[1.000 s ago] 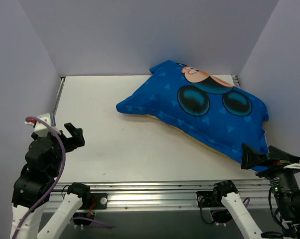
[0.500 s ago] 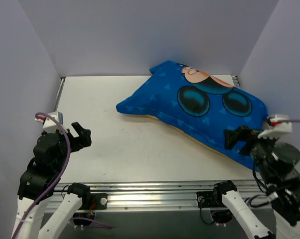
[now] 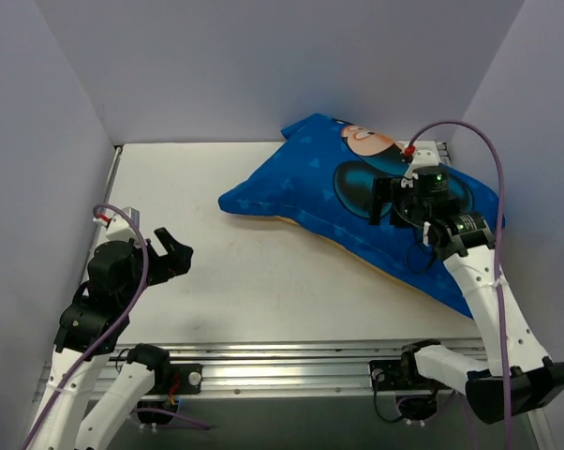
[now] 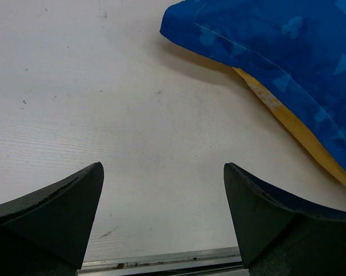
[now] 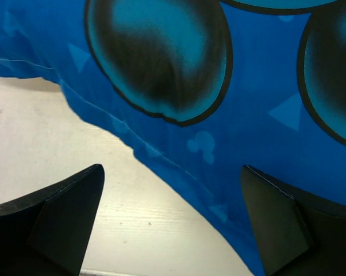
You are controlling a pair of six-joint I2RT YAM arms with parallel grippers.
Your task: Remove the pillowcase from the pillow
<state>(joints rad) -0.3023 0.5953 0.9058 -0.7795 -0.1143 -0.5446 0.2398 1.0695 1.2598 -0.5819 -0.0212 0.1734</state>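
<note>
Right arm arching over the table (image 3: 228, 281), right gripper (image 3: 383, 201) hovering above the pillowcase (image 3: 296, 192), jaws gaping wide, gripping nothing. Left gripper (image 3: 172, 253) hanging high at near left, jaws also parted, well apart from the cover's left corner. Pillowcase lying plump at right rear, showing smooth blue printed fabric, yellow-orange edge peeking underneath.

Bright, even overhead light, soft shadows under the pillowcase (image 3: 357, 202), sharp focus, no glare
</note>
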